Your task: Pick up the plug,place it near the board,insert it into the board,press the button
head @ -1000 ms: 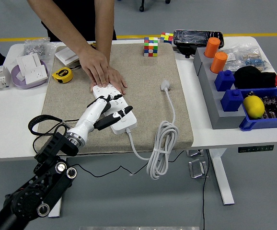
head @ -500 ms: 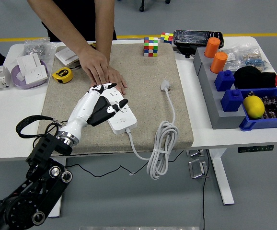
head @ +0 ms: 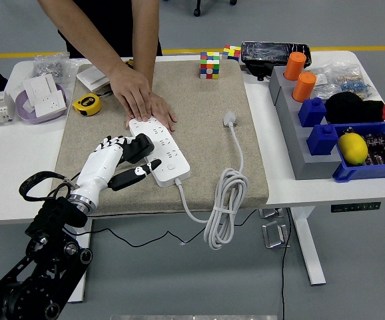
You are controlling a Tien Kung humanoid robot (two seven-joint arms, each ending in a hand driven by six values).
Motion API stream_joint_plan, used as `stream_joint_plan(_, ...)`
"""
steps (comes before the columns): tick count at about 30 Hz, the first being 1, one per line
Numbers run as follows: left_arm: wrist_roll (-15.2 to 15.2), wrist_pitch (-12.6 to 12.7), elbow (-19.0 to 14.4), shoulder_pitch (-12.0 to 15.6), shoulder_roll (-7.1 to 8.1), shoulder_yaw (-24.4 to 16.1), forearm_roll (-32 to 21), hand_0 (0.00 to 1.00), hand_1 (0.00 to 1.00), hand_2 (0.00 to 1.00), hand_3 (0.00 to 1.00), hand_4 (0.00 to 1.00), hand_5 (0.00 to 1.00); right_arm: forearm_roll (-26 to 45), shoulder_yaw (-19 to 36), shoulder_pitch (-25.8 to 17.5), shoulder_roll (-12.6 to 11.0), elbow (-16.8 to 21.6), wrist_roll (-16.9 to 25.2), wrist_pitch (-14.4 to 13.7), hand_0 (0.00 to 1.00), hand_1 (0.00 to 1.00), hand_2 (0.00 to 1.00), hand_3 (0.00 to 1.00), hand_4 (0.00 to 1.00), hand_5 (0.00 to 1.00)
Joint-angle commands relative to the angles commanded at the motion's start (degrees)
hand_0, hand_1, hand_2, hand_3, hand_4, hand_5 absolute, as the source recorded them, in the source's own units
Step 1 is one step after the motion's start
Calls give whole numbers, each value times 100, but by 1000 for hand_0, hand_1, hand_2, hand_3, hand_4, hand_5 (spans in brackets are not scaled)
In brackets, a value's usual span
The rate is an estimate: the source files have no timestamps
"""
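White power strip [head: 160, 149] lies on the burlap mat [head: 199, 107], toward its near left part, a person's hand [head: 139, 99] pressing its far end. I see my left hand [head: 112, 163] beside it, fingers loosely spread, holding nothing. Plug [head: 230, 119] lies free near the mat's right edge.

The left hand [head: 116, 162] has drawn back leftward off the power strip [head: 159, 151].

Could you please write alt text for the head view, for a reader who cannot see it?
The robot's left hand rests at the near-left side of a white power strip on a beige mat. A person's hand presses the strip's far end; a white plug and cable lie to the right.
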Motion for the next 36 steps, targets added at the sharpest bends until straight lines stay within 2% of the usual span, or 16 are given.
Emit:
stream_joint_plan(8,9,-64,144,-49,0,57,0,998,998,998,925,998,998,9,3,-10,5,-2,-1,2,859,859,829,830,998,998)
stream_joint_plan(20,-5,-122,384,-324,0,227,0,998,998,998,922,998,998,9,22,21,3,1,6,-2,859,859,829,830,998,998)
stream_joint_plan(36,9,-163,490,-501,0,412,0,998,998,998,925,998,998,-2,17,52,-7,11,6,5,859,859,829,830,998,998)
